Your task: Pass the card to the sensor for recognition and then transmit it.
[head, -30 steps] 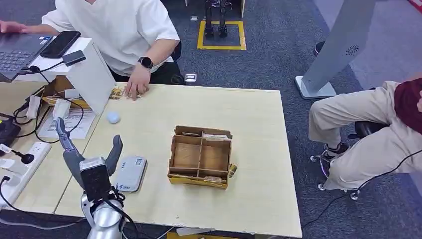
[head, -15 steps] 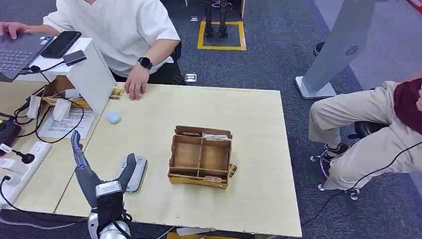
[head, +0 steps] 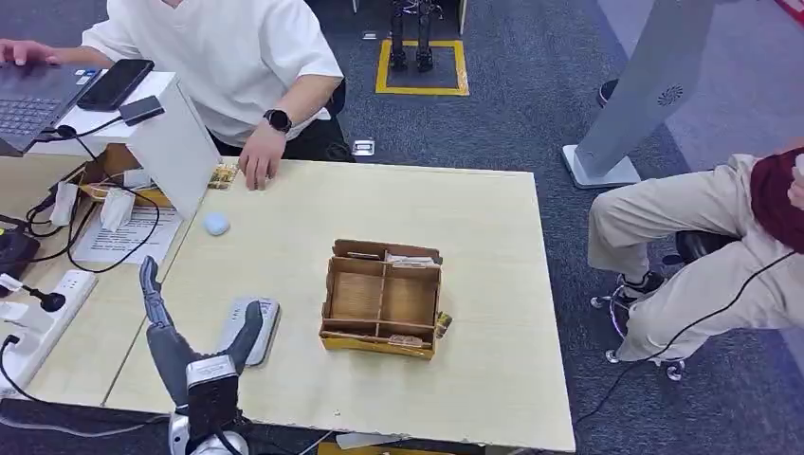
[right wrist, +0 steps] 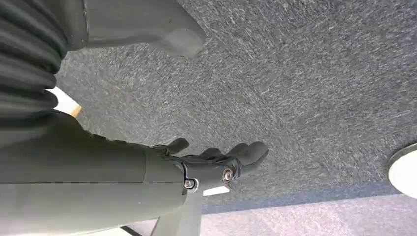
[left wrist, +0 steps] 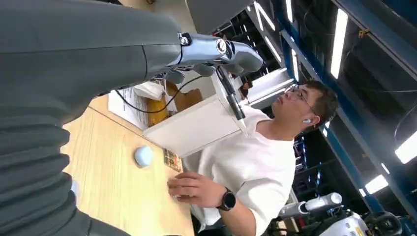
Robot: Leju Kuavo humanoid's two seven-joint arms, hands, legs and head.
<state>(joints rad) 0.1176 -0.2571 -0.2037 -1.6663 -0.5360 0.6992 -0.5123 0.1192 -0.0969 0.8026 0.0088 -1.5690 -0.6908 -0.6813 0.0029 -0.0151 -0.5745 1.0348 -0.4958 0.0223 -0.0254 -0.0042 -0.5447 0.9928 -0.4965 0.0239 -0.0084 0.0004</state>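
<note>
My left hand (head: 194, 353) is raised over the table's front left corner with its fingers spread and nothing in it. Its thumb overlaps the grey-white card sensor (head: 268, 320) lying flat on the table. To the right stands a brown cardboard box (head: 382, 300) with compartments; cards (head: 410, 259) lie along its far edge and its near edge. In the left wrist view the left hand's fingers (left wrist: 216, 49) point up and away from the table. My right hand (right wrist: 211, 164) hangs over grey carpet, fingers loosely extended, holding nothing.
A person in a white shirt sits at the far side, one hand (head: 258, 171) resting on the table by a small stack of cards (head: 222, 175). A pale blue round object (head: 216, 224) lies nearby. Cables and a power strip (head: 38, 313) crowd the left. Another person (head: 702, 246) sits at right.
My left hand has drawn back toward the table's front edge and shifted right, now overlapping the sensor. The seated person's hand pulled back slightly at the table's far edge.
</note>
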